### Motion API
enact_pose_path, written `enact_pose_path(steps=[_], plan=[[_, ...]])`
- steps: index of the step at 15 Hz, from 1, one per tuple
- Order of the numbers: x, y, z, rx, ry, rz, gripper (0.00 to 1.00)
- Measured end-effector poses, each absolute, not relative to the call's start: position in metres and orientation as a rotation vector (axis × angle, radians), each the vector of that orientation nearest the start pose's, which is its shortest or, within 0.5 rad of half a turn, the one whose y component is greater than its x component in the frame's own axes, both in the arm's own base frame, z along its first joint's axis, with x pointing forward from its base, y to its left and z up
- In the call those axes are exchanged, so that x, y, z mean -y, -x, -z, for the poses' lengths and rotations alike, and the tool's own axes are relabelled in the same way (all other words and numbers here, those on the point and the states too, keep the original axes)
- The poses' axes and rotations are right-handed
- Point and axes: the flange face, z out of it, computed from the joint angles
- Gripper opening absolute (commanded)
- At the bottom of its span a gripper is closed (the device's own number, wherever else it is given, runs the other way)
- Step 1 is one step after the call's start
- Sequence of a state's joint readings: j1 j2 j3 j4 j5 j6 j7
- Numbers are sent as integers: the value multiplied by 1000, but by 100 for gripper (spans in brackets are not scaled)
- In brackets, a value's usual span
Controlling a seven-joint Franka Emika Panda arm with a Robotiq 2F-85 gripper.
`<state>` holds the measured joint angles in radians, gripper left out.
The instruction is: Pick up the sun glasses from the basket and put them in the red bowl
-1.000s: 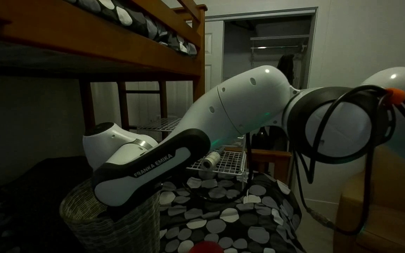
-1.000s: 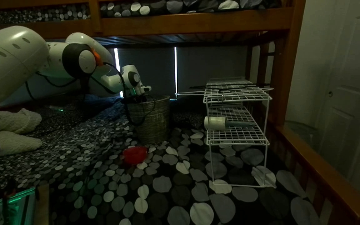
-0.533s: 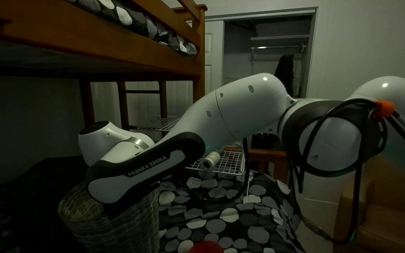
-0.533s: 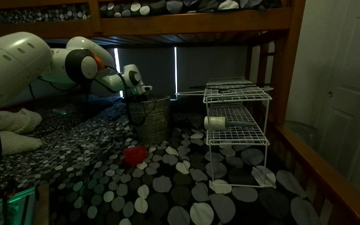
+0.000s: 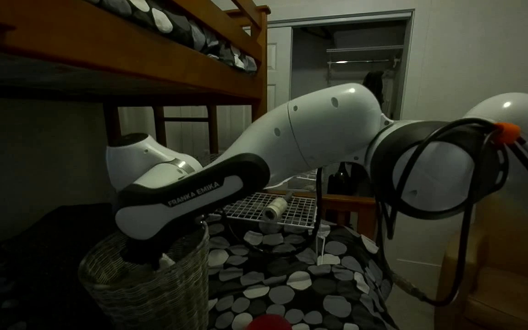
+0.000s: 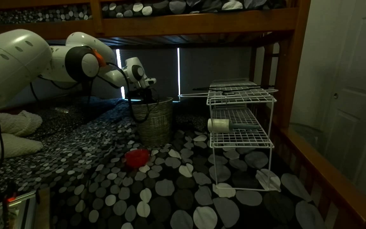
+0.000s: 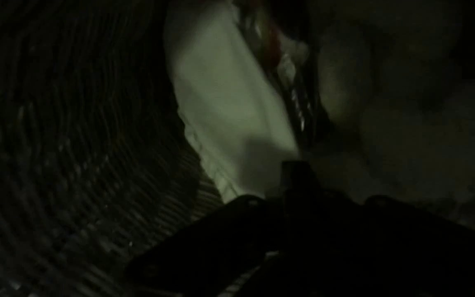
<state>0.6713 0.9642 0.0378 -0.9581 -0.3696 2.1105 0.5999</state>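
The woven basket (image 5: pixel 163 293) stands on the bed in both exterior views. Into its mouth reaches my gripper (image 7: pixel 295 169), a dark shape whose fingers are together. Right behind the fingertips in the wrist view lies a pale cloth-like thing (image 7: pixel 233 95); whether it is pinched I cannot tell. A pale bit (image 5: pixel 165 262) shows just under the gripper at the basket's rim. Beside the cloth is a dark glossy item (image 7: pixel 299 99), too dim to name. The sun glasses cannot be made out. The red bowl (image 6: pixel 137 158) rests on the bed in front of the basket.
A white wire rack (image 6: pixel 240 140) stands on the bed beside the basket, with a lint roller (image 6: pixel 219 125) on its shelf. The upper bunk rail (image 6: pixel 199 25) runs above the arm. A cable (image 6: pixel 132 116) loops down against the basket. A fleecy blanket (image 6: pixel 11 146) lies nearby.
The arm dipped slightly, then rose, and the gripper now sits higher in the basket's mouth. The fingers have come together. A pale bit now shows beneath the gripper. Basket and bowl stayed put.
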Motion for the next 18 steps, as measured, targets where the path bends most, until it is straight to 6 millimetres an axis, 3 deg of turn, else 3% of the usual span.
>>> enact_pose_path(steps=[4, 7, 11, 15, 16, 17, 18], plan=[[-478, -640, -395, 286, 3069, 737, 0], [-454, -633, -438, 241, 3047, 775, 0], [-436, -610, -467, 251, 3008, 794, 0], [-419, -584, -482, 258, 2958, 832, 0], [-412, -580, -487, 241, 2942, 851, 25], [-404, -576, -491, 221, 2936, 862, 26], [-396, -572, -494, 212, 2943, 865, 33]])
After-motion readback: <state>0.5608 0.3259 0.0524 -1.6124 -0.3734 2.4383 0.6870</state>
